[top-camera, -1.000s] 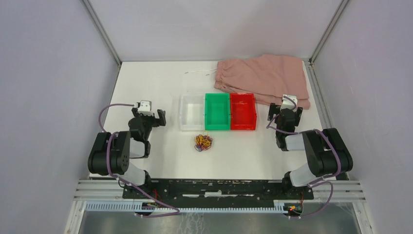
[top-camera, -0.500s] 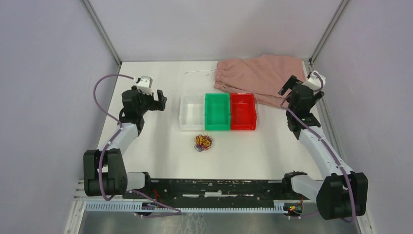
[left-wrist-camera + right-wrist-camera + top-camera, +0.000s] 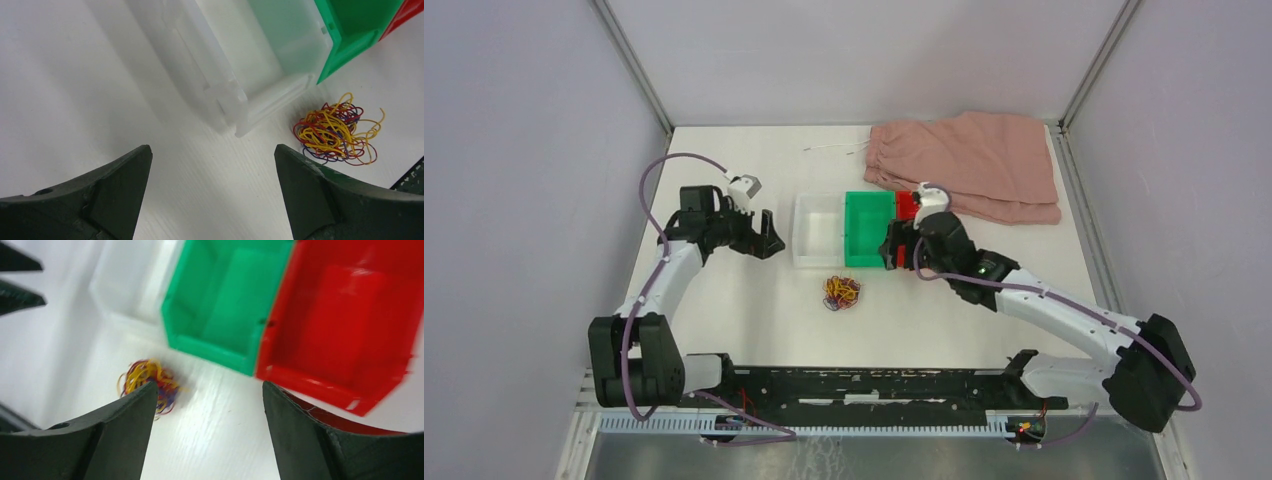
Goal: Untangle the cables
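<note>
The cables (image 3: 842,291) lie in one tight clump of yellow, red and dark strands on the table (image 3: 754,320), just in front of where the white bin (image 3: 816,230) meets the green bin (image 3: 869,228). No strand lies apart from the clump, and the bins look empty, so I judge the untangling not yet begun and all of it left to do. The left fingers (image 3: 766,238) hang spread wide over bare table left of the white bin, gripping and touching nothing. The right fingers (image 3: 894,250) are likewise spread wide and empty, poised over the near edge of the green bin and the red bin (image 3: 906,205). The clump is just nearer than them. Farthest back lies a pink cloth (image 3: 969,160).
</note>
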### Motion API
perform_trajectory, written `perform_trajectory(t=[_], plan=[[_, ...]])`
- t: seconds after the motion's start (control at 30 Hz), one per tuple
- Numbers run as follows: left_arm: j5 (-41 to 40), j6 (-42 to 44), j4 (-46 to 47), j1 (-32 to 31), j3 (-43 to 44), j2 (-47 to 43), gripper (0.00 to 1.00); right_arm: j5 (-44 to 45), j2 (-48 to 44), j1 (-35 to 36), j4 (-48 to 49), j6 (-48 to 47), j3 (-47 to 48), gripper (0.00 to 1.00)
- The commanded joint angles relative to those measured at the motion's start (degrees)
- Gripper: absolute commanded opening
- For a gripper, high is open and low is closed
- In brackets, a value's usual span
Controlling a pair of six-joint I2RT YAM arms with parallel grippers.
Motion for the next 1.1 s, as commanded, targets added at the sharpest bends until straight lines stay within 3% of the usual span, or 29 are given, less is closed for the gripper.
perform_trajectory(t=[0.0,0.17,0.43,0.5,0.63,0.73,1.07], plan=[[4.0,2.8,-3.2,-2.4,-0.8,-2.7,0.99,0.4,3.7,10.2,2.0,3.7,0.6,0.82],[0.9,0.8,-0.8,-7.0,-1.8,-1.9,0.99,-0.7,13.2,16.2,5.1,4.4,3.2,0.74],[-5.8,-0.9,5.9,-10.7,-3.2,0.5,0.99,-4.3,22.2,16.8,7.3,4.2,6.5,0.58],[-7.3,-0.6,7.7,-11.0,-3.4,1.6,1.00,-4.9,23.0,16.8,7.4,3.9,6.7,0.46],[-11.3,0.1,11.4,-11.3,-2.9,5.7,0.96,-6.3,22.3,16.8,6.9,3.7,6.2,0.13],[-13.3,-0.3,13.0,-11.3,-1.6,8.7,0.94,-6.4,19.5,16.9,6.2,3.5,4.8,0.01],[-16.0,-1.3,15.3,-11.3,3.6,10.5,0.89,-6.9,8.6,16.9,1.8,2.6,2.1,0.00]])
